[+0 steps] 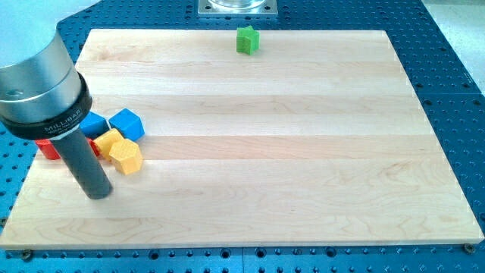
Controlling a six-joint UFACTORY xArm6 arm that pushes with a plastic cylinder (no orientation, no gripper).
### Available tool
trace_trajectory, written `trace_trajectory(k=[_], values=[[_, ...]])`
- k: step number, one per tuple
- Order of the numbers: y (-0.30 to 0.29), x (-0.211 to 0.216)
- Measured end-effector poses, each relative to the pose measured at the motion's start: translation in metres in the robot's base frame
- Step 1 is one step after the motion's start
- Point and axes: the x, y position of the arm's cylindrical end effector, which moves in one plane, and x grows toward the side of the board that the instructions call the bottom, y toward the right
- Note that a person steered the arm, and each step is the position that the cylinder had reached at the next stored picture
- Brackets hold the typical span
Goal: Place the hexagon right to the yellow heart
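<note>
My tip [99, 194] rests on the board at the view's lower left, just below and left of a cluster of blocks. The yellow hexagon [126, 157] lies closest to it, up and to the right of the tip, with a small gap between them. A second yellow block [107, 139], likely the heart, touches the hexagon's upper left side. The rod and the arm's grey body hide part of the cluster.
Two blue blocks [126, 123] [93, 123] sit above the yellow ones. A red block [49, 149] shows left of the rod and a red sliver [93, 147] right of it. A green block [247, 40] stands near the board's top edge [318, 32].
</note>
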Motion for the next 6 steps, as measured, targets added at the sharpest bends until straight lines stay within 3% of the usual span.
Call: trace_trajectory(k=[3,4,6], values=[[0.016,0.008],[0.015,-0.034],[-0.005,-0.078]])
